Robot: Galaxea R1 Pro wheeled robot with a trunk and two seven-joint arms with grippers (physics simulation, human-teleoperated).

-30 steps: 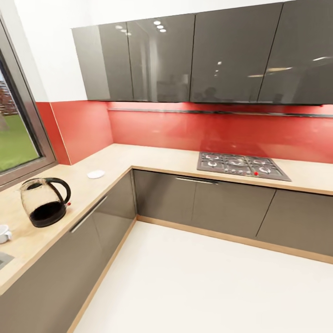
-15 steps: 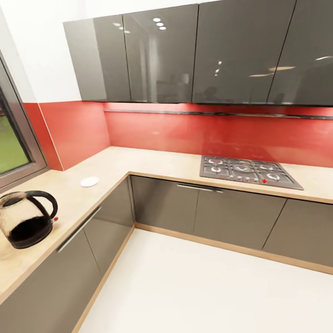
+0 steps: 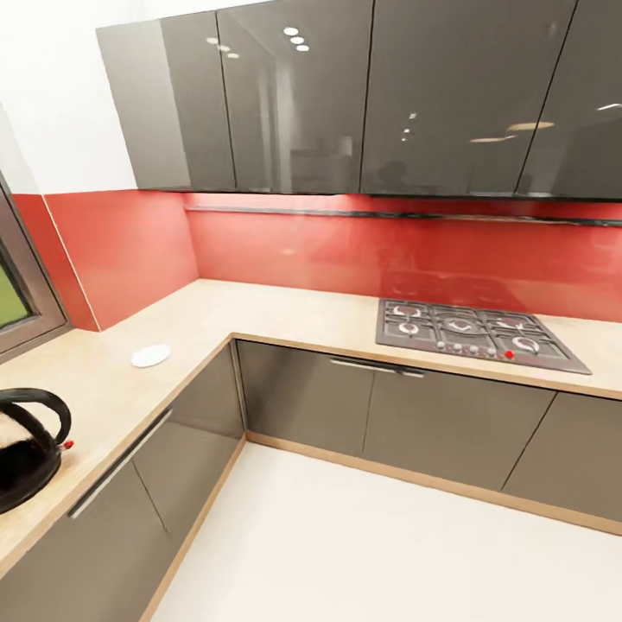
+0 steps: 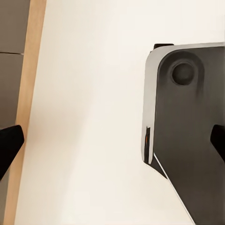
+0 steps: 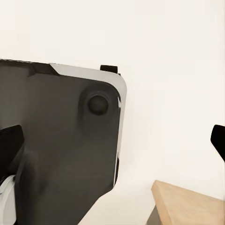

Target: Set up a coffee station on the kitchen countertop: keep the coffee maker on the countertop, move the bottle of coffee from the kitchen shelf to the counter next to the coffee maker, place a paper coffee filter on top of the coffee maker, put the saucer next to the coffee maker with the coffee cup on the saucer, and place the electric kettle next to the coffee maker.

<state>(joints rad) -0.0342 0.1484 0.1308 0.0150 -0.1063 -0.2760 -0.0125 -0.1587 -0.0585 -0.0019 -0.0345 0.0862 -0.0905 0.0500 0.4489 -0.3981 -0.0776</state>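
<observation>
Moving forward, your head camera has spread the whole kitchen outward across the picture: the electric kettle (image 3: 26,449) that stood fully in frame now sits at eight o'clock, cut by the edge, and that is the view advancing, not the kettle moving. It stands on the worktop (image 3: 259,311), with the saucer (image 3: 151,355) well apart from it up and to its right; the hob (image 3: 479,333) is at three o'clock. You look to be between steps, travelling or searching, with nothing carried. Left gripper (image 4: 112,140) hangs over the floor with its dark tips spread wide and empty; right gripper (image 5: 112,136) is the same, parted with nothing between. Next you need the coffee maker found and the base lined up. Most of the kettle's body is cropped off.
</observation>
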